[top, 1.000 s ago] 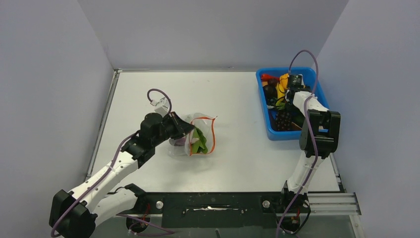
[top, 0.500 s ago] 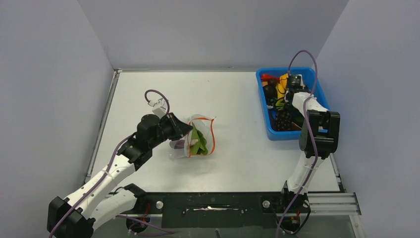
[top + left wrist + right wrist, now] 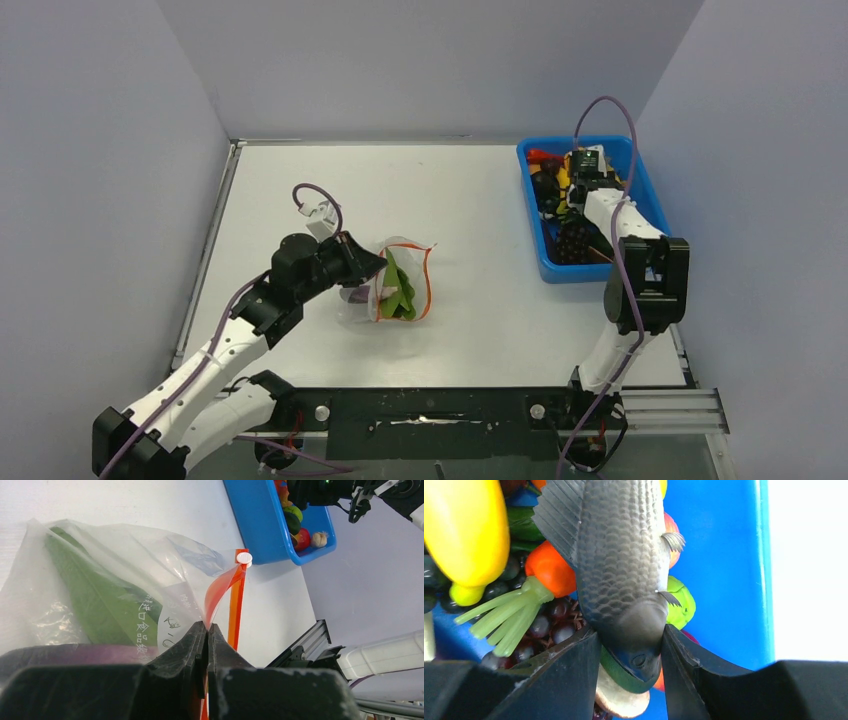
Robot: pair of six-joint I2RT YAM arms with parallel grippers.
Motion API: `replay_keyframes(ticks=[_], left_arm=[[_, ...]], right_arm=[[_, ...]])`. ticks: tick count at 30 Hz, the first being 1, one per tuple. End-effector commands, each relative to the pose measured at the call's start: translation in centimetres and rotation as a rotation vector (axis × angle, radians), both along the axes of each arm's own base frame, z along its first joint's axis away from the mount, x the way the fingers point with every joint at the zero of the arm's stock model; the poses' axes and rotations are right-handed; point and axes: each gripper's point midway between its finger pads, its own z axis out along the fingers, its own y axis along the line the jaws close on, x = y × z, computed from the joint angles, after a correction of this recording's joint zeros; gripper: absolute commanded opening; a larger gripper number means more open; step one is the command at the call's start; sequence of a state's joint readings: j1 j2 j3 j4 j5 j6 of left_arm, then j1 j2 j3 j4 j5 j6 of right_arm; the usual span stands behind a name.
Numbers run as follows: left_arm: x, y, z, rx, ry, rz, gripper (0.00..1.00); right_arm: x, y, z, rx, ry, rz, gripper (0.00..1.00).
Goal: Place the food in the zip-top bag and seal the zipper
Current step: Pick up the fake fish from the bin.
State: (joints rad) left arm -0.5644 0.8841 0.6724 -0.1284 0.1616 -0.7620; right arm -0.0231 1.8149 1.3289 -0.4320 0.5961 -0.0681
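Drawn slightly back toward its base since a second ago, the left gripper [image 3: 206, 628] has its fingers pressed together on the zipper [image 3: 235, 600] of the zip-top bag [image 3: 400, 290], which lies mid-table [image 3: 480, 200] with its mouth gaping; a green leafy vegetable and purple aubergine [image 3: 75, 652] sit inside. Farther off, the right gripper [image 3: 629, 650] has risen slightly over the blue bin [image 3: 724, 570], its fingers clamped on the head of a grey toy fish [image 3: 619, 555] beside a yellow banana [image 3: 466, 530] and a carrot [image 3: 551, 570].

The right hand [image 3: 630, 652] grips a grey toy fish [image 3: 616, 555] by its head, lower centre; a yellow banana [image 3: 466, 530] lies upper left.
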Motion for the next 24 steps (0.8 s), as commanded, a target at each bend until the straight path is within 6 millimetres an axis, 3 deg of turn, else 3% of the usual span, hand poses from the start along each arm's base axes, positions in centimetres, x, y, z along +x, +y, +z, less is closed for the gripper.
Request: replay_keyframes(ticks=[1,15,24], left_arm=[[-0.2,-0.5,3.3,-0.053,-0.108,-0.035,0.00],[0.4,-0.5,3.3,-0.058,-0.130,-0.020,0.00],[1.4,-0.4,3.2,-0.042,-0.125,0.019,0.00]], right_arm=[[-0.4,0.0,4.3,-0.020,-0.113,-0.040,0.23],[-2.6,2.3,9.5,0.105,-0.189,-0.007,0.18],[-1.7,8.1,14.5,0.284,-0.344,0.176,0.18]])
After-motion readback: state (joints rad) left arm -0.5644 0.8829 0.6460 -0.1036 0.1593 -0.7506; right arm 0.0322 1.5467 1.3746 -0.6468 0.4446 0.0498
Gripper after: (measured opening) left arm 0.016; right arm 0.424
